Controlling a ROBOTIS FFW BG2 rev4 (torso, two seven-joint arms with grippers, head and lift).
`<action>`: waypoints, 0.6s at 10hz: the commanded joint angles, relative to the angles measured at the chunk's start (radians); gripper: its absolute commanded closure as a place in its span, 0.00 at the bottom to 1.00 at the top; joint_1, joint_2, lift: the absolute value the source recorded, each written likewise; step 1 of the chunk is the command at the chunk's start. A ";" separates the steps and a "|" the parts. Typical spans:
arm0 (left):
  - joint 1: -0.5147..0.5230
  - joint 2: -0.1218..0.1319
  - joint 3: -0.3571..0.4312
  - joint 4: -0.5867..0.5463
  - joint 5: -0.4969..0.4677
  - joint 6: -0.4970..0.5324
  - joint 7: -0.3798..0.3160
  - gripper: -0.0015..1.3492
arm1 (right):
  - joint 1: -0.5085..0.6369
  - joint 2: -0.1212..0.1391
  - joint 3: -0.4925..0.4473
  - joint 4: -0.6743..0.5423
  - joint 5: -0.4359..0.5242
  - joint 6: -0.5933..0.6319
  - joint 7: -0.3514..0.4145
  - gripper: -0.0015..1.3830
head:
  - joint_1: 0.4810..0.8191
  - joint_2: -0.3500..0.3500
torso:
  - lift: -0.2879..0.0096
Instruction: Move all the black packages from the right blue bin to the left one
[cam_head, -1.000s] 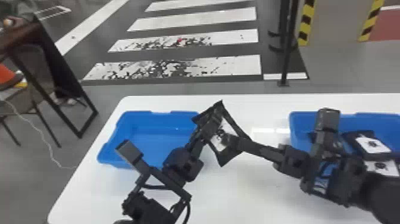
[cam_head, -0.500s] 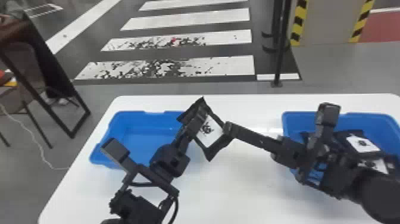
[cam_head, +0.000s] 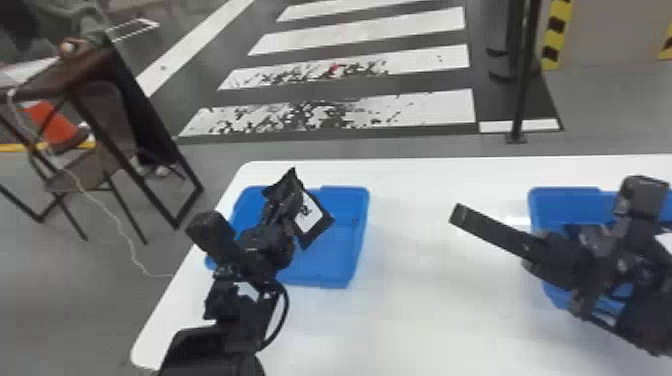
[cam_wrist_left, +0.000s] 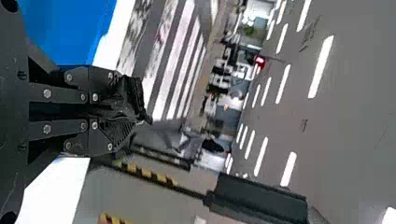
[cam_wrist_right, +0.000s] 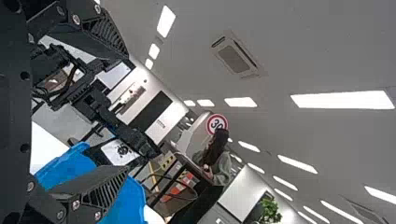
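Black and tilted, with a white label on its face, a package (cam_head: 316, 232) hangs from the robot's left claw (cam_head: 286, 202) above the left blue bin (cam_head: 320, 282). In the head view its top corner reaches past the bin's far rim. The left wrist view shows the left claw's two fingers closed in on the package's crumpled black wrapping, pinching it between their tips.

Out over the white table (cam_head: 425, 330), between the two bins, is the tip of the right claw (cam_head: 458, 214). It points toward the left bin, well apart from the held package. The right wrist view shows the right claw (cam_wrist_right: 123, 112) spread wide, its fingers far from each other and holding nothing; the labelled package appears farther off, beyond that gap.

Behind the right claw sits the right blue bin (cam_head: 562, 200), partly hidden by the right arm. Part of a white label (cam_head: 666, 241) shows there at the head view's edge. Beyond the table, broad white stripes (cam_head: 430, 112) cross the dark floor.
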 joint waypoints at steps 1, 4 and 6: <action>-0.019 -0.001 0.016 0.045 -0.077 -0.023 0.010 0.41 | 0.011 -0.001 -0.014 -0.009 0.002 -0.006 0.000 0.13 | 0.63 1.00 | 0.50; 0.013 -0.004 -0.034 0.050 -0.035 -0.266 0.012 0.12 | 0.060 0.000 -0.106 -0.092 0.130 -0.016 -0.039 0.13 | 0.63 1.00 | 0.50; 0.079 -0.001 -0.093 -0.056 0.003 -0.372 0.012 0.14 | 0.168 0.011 -0.259 -0.330 0.373 0.073 -0.155 0.13 | 0.63 0.98 | 0.50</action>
